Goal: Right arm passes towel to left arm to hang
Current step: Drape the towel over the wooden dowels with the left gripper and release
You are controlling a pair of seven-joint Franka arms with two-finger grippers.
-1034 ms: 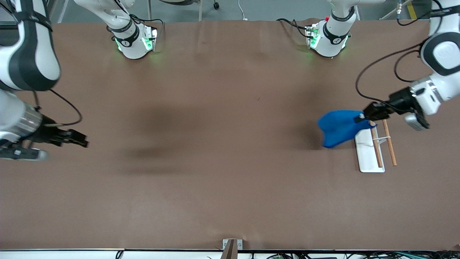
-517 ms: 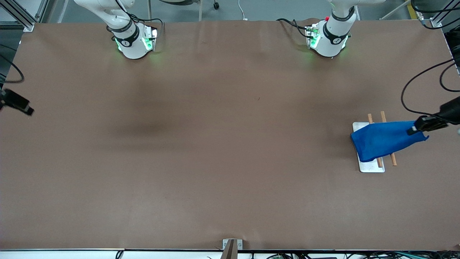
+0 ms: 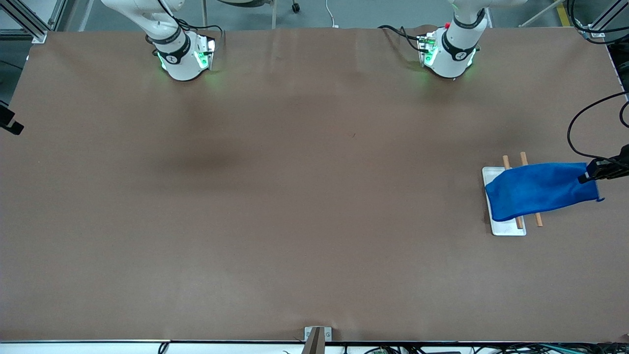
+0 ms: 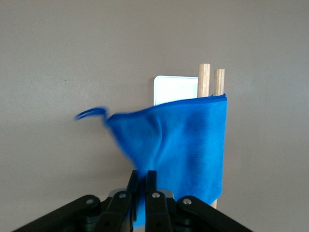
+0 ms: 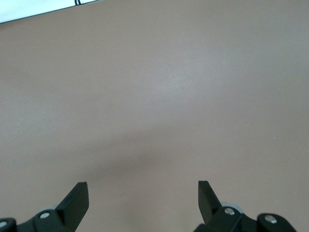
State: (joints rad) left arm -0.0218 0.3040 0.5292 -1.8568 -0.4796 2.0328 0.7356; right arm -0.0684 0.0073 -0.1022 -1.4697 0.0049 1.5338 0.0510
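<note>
The bright blue towel (image 3: 540,189) lies draped across two wooden rods (image 3: 524,160) that stand over a white tray (image 3: 506,227), toward the left arm's end of the table. My left gripper (image 3: 589,176) is shut on the towel's edge, over the table beside the tray. In the left wrist view the cloth (image 4: 183,145) runs from between the jaws of the left gripper (image 4: 142,175) over the rods (image 4: 204,79), and its corner loop (image 4: 89,113) sticks out. My right gripper (image 5: 142,186) is open over bare table. Only a black tip of it (image 3: 10,123) shows at the table's right-arm end.
Both arm bases (image 3: 182,56) (image 3: 449,54) stand along the table edge farthest from the front camera. A small metal bracket (image 3: 317,334) sits at the nearest edge. A black cable (image 3: 572,135) loops above the table near the left gripper.
The left gripper has carried the towel from beside the tray over the rods, toward the table's end, so the cloth now spans them. The right arm has drawn back to the view's edge.
</note>
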